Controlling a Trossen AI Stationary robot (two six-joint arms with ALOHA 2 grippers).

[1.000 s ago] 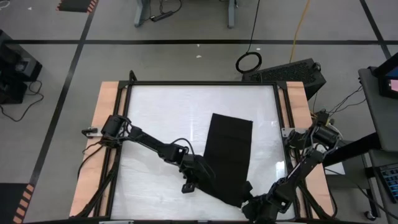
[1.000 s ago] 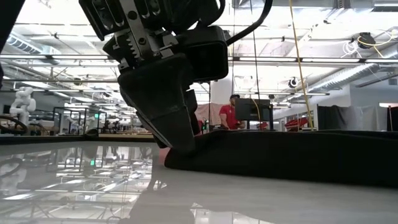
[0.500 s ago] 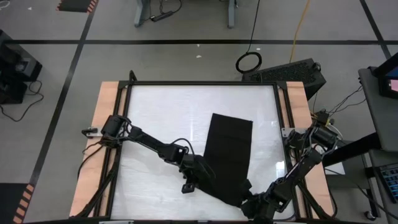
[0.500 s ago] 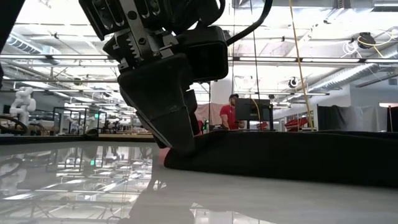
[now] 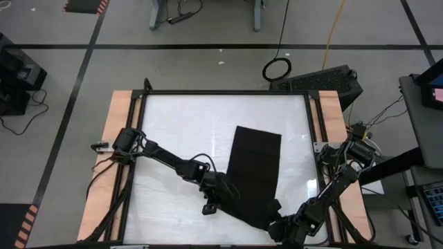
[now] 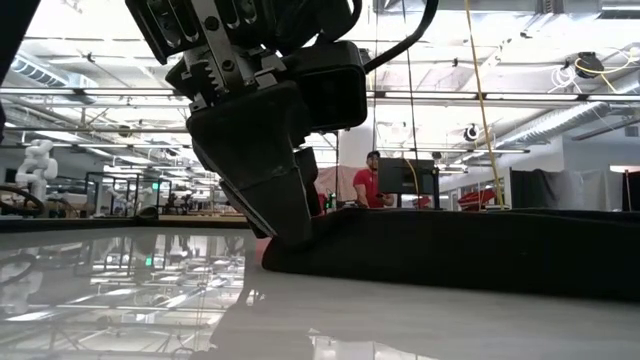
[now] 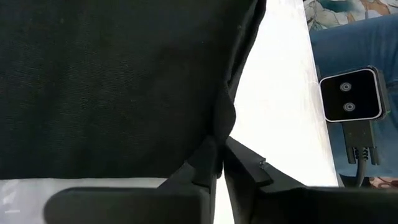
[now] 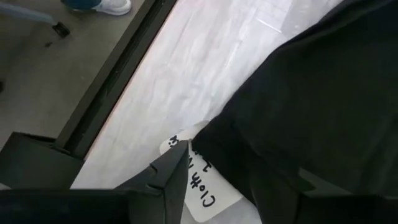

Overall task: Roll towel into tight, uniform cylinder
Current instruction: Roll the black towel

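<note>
Of two claws, left claw [image 5: 227, 196] and right claw [image 5: 275, 213], only the left pinches the towel [image 5: 255, 166].

Bright overhead ceiling lights glare off the glossy white table [image 6: 120, 290]; close wrist views look soft

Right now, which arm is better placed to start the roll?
Neither alone, probably: left end effector pinches a near corner of the folded towel and right end effector is part open at the other, so rolling together suits.
</note>
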